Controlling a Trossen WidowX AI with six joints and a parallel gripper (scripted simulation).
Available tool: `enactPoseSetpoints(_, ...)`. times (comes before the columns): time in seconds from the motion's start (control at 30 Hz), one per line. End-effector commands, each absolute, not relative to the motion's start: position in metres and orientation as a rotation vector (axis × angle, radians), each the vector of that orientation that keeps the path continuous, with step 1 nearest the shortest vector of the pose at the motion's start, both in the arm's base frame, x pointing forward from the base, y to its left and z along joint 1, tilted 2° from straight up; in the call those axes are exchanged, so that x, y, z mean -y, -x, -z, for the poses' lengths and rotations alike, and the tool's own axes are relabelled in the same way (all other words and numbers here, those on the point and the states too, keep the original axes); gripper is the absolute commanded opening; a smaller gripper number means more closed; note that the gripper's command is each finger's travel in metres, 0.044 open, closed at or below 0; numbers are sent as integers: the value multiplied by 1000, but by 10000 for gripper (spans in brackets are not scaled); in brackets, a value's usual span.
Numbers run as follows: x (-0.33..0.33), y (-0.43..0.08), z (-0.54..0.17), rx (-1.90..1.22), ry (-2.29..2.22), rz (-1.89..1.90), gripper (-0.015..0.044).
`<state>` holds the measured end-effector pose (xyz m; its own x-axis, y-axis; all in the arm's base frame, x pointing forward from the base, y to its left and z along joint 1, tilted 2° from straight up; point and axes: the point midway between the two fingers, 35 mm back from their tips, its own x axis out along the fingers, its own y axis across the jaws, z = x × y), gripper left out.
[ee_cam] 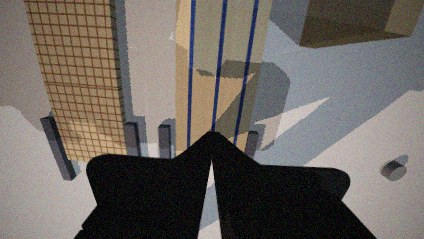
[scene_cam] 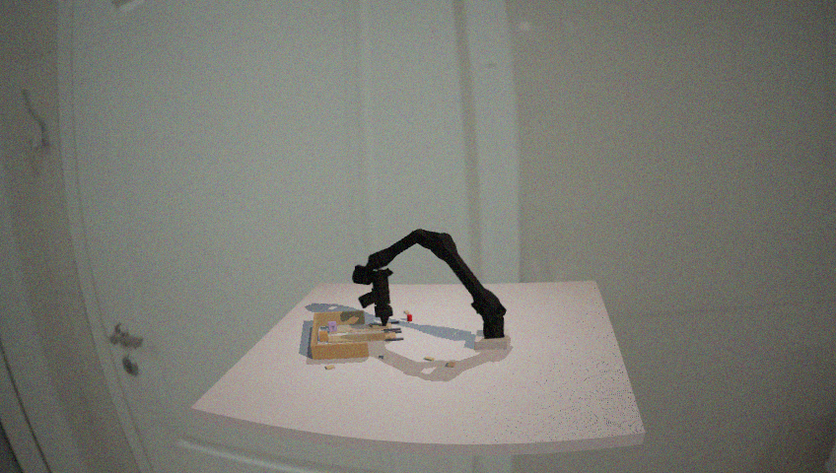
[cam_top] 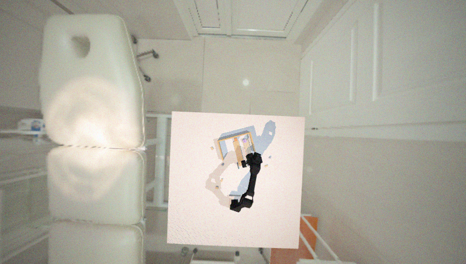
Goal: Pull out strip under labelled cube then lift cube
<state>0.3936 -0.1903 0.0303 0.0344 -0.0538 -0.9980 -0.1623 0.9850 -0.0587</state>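
Labelled cube (scene_cam: 332, 326), small and purple, sits inside the open wooden tray (scene_cam: 337, 350) near its far end, resting on one of the strips; which strip it sits on cannot be told from these views. In the wrist view the blue-striped strip (ee_cam: 220, 65) runs straight ahead of the gripper (ee_cam: 211, 135), with the grid-patterned strip (ee_cam: 75, 75) lying parallel to its left. The gripper's fingers are fully closed, tips meeting at the striped strip's near end; whether the thin strip is pinched between them cannot be told. A small red block (scene_cam: 408, 316) stands apart on the table (scene_cam: 527, 374).
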Motion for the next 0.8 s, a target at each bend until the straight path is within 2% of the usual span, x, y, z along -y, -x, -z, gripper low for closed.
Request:
enactPoseSetpoints(0.0,190,-394,-27,-1535,171,-90,0)
enactPoseSetpoints(0.77,193,-380,-25,-1536,171,-90,0)
